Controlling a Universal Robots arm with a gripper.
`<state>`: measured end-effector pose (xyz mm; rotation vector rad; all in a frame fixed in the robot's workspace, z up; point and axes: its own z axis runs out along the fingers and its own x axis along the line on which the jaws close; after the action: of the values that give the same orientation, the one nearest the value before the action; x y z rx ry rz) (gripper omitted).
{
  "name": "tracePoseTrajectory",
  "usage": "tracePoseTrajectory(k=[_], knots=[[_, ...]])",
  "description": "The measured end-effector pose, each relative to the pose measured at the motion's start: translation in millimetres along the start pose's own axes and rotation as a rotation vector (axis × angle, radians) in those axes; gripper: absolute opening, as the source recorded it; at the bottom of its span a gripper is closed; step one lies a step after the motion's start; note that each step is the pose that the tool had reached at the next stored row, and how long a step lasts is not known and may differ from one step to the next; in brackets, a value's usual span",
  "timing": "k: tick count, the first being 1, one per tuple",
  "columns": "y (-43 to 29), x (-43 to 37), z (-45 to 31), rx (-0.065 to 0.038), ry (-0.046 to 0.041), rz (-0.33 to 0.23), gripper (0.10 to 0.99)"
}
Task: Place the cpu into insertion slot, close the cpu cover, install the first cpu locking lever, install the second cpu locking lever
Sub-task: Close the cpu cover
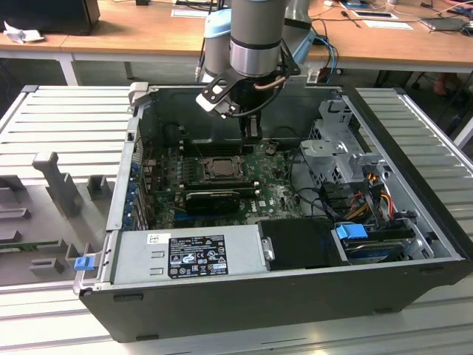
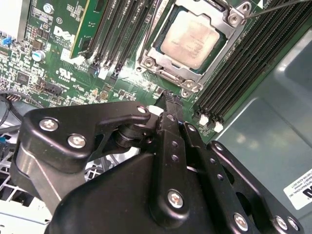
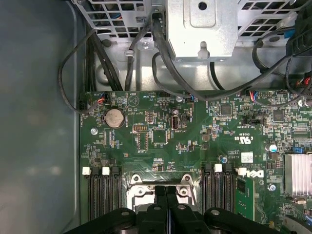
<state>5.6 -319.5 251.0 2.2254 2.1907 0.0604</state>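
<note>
Black fingers [image 2: 171, 114] closest, pressed together, nothing between them. Fingers hang over green board [image 3: 161, 131], just beside insertion slot [image 2: 168, 78]. Cpu [image 2: 190, 38] sits flat inside slot, silver top up. Cpu cover [image 2: 230, 30] lies down around cpu, top shows through window. In exterior view, arm [image 1: 255, 37] reaches down into open computer case [image 1: 281, 296] on grey ribbed bench [image 1: 414, 118].

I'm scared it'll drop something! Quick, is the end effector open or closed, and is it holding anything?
End effector: closed, holding nothing that shows; the cpu lies apart from it.
</note>
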Motion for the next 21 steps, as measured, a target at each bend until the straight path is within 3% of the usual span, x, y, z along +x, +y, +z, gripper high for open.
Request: tracePoseTrajectory(k=[9,12,14,16,21], knots=[[-4.4,0.0,0.4,0.0,0.0004,0.0,0.106],[-11.9,-0.3,8.1,0.0,0.0002,0.0,0.106],[-25.1,-0.6,9.2,0.0,0.0013,0.0,0.106],[-33.3,-0.7,9.8,0.0,0.0026,0.0,0.106],[-40.2,-0.8,9.6,0.0,0.0026,0.0,0.106]])
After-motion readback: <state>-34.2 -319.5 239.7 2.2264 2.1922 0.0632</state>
